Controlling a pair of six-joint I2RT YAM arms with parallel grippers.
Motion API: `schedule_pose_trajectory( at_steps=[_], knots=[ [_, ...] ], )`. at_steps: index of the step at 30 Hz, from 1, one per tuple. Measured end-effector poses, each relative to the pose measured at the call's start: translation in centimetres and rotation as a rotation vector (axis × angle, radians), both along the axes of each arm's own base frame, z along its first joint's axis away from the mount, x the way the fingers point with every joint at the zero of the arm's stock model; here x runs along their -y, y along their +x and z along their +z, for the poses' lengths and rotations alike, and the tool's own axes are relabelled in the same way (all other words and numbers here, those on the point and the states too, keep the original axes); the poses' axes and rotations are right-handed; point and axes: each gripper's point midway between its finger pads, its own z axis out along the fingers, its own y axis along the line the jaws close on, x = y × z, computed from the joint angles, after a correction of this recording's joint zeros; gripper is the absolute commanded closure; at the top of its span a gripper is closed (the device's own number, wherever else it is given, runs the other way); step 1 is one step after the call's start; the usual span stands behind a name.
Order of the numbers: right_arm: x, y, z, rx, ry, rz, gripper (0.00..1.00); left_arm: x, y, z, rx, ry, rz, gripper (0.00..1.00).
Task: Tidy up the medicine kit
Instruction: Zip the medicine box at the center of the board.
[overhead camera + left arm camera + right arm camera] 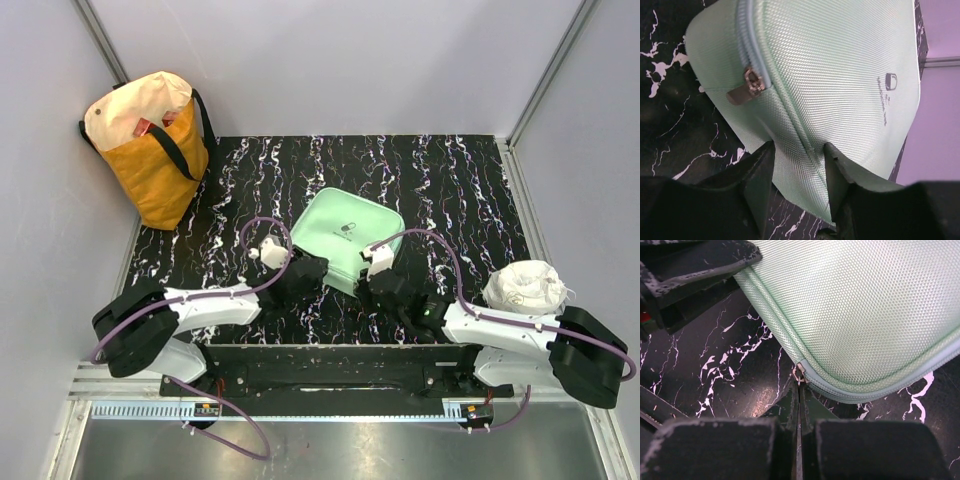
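We spot a pill logo [891, 80] on the medicine kit [345, 232], its tiny lettering unreadable. Our left gripper [799, 150], partly open, clamps the kit's edge between its fingers. Our right gripper [799, 390] is pressed tight, with the kit's zip pull [800, 371] right at its tips.

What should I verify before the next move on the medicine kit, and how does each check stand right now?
1. Medicine kit lies flat on the table with its lid down: ok.
2. Left pincer straddles the kit's near edge, with fabric filling the gap between its fingers: ok.
3. Left clamp is firm enough to steady the kit: cannot tell.
4. Right pincer is shut, with its tips at the zipper pull: ok.
5. That pull is actually pinched between the tips: cannot tell.
6. Second zipper pull hangs free and untouched: ok.
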Motion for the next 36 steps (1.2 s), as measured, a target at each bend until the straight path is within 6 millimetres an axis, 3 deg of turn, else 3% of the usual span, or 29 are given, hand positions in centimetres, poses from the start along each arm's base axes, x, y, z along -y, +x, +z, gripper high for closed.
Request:
schedule_pose_trajectory(
  at_steps=[2,6,13,22,24,29,30,32,36],
  knots=[
    [-0.2,0.0,-0.1,0.007,-0.005,0.005,1.0,0.0,0.3,-0.2,0.002,-0.002,0.008,0.67],
    [-0.2,0.0,-0.1,0.013,-0.008,0.005,1.0,0.4,0.9,0.0,0.015,-0.016,0.02,1.0],
    [0.2,-0.3,-0.1,-0.008,0.001,-0.039,1.0,0.7,1.6,0.8,0.046,-0.011,0.009,1.0],
    [3.6,-1.4,0.1,-0.083,0.038,-0.211,1.0,0.3,2.4,1.1,0.063,0.043,-0.032,1.0],
    [4.3,-1.4,0.0,-0.081,0.034,-0.232,1.0,-0.7,3.0,1.1,0.073,0.06,-0.025,1.0],
    [5.4,-1.5,0.0,-0.051,-0.014,-0.219,1.0,-5.9,4.5,-1.1,0.046,0.175,0.007,0.99],
    [5.4,-1.4,0.0,-0.04,-0.028,-0.204,1.0,-6.6,4.6,-1.4,0.042,0.194,-0.005,0.89],
    [5.2,-1.4,-0.1,-0.024,-0.051,-0.174,1.0,-6.9,4.3,-1.5,0.048,0.219,-0.058,0.48],
    [4.1,-1.2,-0.8,-0.021,-0.089,-0.111,1.0,-5.7,3.2,0.7,0.112,0.185,-0.17,0.21]
  ],
)
